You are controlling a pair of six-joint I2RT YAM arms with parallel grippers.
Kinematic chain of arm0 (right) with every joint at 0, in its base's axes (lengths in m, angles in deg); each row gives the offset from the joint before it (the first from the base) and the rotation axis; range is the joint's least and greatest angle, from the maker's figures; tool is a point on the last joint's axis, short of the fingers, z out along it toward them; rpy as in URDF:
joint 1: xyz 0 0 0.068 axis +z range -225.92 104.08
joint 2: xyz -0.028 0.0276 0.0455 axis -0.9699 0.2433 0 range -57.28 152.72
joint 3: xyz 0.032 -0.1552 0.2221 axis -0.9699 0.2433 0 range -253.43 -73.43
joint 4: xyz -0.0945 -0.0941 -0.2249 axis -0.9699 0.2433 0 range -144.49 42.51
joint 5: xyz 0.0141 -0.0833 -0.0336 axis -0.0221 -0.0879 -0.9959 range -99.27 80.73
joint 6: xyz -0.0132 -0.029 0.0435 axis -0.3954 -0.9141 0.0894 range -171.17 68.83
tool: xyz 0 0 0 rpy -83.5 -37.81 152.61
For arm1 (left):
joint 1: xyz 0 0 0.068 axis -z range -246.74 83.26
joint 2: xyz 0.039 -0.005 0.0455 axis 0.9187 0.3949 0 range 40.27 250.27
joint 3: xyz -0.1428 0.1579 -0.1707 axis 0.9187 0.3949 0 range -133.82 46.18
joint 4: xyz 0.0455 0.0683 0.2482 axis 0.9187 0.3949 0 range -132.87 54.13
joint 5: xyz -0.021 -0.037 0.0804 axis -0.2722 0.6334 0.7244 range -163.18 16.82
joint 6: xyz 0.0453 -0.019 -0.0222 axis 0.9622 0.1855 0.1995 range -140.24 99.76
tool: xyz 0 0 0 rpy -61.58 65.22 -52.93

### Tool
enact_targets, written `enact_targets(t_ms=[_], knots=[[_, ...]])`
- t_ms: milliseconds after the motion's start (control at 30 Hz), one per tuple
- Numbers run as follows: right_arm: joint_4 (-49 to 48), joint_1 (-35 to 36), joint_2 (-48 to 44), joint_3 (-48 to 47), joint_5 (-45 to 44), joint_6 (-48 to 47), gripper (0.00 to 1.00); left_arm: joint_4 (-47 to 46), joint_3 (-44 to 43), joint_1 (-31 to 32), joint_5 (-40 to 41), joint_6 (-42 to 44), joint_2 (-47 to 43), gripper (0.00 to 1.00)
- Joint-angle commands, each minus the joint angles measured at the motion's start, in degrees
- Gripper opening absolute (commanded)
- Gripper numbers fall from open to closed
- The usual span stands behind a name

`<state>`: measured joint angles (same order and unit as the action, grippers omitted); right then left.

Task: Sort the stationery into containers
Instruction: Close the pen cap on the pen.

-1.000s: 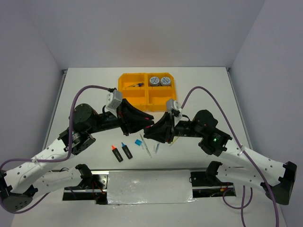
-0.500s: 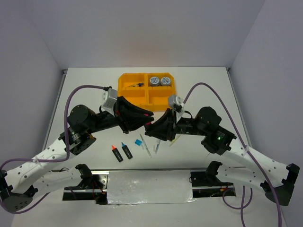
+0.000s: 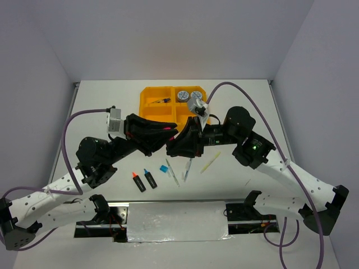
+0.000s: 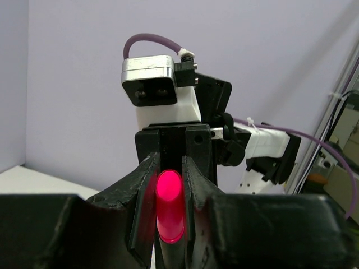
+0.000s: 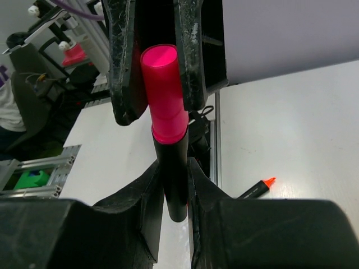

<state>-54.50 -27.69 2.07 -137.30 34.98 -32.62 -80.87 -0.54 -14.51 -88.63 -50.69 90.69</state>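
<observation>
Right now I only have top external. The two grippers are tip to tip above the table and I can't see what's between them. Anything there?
Observer: Yes, a pink-capped highlighter, running from one set of jaws to the other.
Operator: Who has which end?
Observer: The left gripper clamps the pink cap; the right gripper clamps the black barrel.
Operator: Cap off yet?
Observer: No. In the right wrist view the cap sits flush on the barrel, with no gap.
</observation>
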Motion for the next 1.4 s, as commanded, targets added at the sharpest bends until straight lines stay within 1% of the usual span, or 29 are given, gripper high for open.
enact_targets(t_ms=[0,167,300,433,500,667,733,800,967,1067,1100,1133,1167,1200,1267,1300,1367], knots=[[-18.11,-1.91,0.06,-11.08,-8.39,1.76,0.00,15.42,7.42,5.07,-10.58,-1.97,3.38,0.00],[-14.76,-2.35,1.46,-16.70,-9.18,0.09,0.00,15.41,9.89,6.48,-9.34,-2.85,3.02,0.00],[-12.83,-2.52,3.13,-20.40,-9.80,-0.61,0.00,15.76,10.51,8.33,-6.54,-3.12,3.29,0.00],[-12.03,-2.61,4.28,-22.95,-9.45,-1.05,0.00,16.02,10.68,10.35,-5.83,-2.85,4.87,0.00],[-9.40,-2.61,4.80,-25.24,-10.40,-2.81,0.00,17.43,10.60,11.23,-5.21,-2.94,5.92,0.00],[-3.43,-3.49,7.88,-34.11,-9.44,-5.18,0.00,16.38,13.58,13.25,-3.72,-4.43,5.84,0.00],[-2.20,-3.84,9.72,-37.18,-7.87,-5.45,0.00,16.37,14.11,13.43,-4.51,-4.87,6.27,0.00],[-0.44,-3.93,10.69,-38.34,-6.55,-6.15,0.00,16.38,14.37,13.52,-5.91,-4.96,6.63,0.00],[-1.31,-4.46,9.64,-34.83,-6.02,-6.15,0.00,17.43,14.64,13.52,-8.19,-4.35,6.89,0.00],[-3.50,-4.37,7.98,-30.45,-5.49,-6.50,0.00,22.43,11.57,13.52,-5.75,-2.07,6.63,0.00],[-4.55,-4.28,7.01,-25.64,-5.23,-6.59,0.00,26.71,9.04,13.52,-3.83,-0.58,5.93,0.00],[-6.82,-4.28,5.96,-22.81,-4.79,-6.85,0.00,29.79,7.36,13.52,3.33,0.30,4.18,0.00],[-7.63,-4.37,3.78,-19.74,-4.87,-7.38,0.00,32.61,5.69,13.52,6.62,1.44,3.38,0.00],[-8.85,-4.28,2.71,-13.44,-4.96,-7.73,0.00,35.25,2.02,13.52,9.26,2.50,2.77,0.00],[-12.54,-4.37,-0.45,-7.17,-3.39,-9.40,0.00,39.74,-1.08,13.52,12.62,6.54,1.18,0.00],[-14.47,-4.28,-1.25,-2.01,-3.03,-10.36,0.00,40.19,-3.09,13.43,12.11,9.42,0.40,0.00],[-14.49,-4.28,-3.18,2.24,-3.46,-11.51,0.00,41.51,-4.95,13.43,12.88,11.64,0.39,0.00]])
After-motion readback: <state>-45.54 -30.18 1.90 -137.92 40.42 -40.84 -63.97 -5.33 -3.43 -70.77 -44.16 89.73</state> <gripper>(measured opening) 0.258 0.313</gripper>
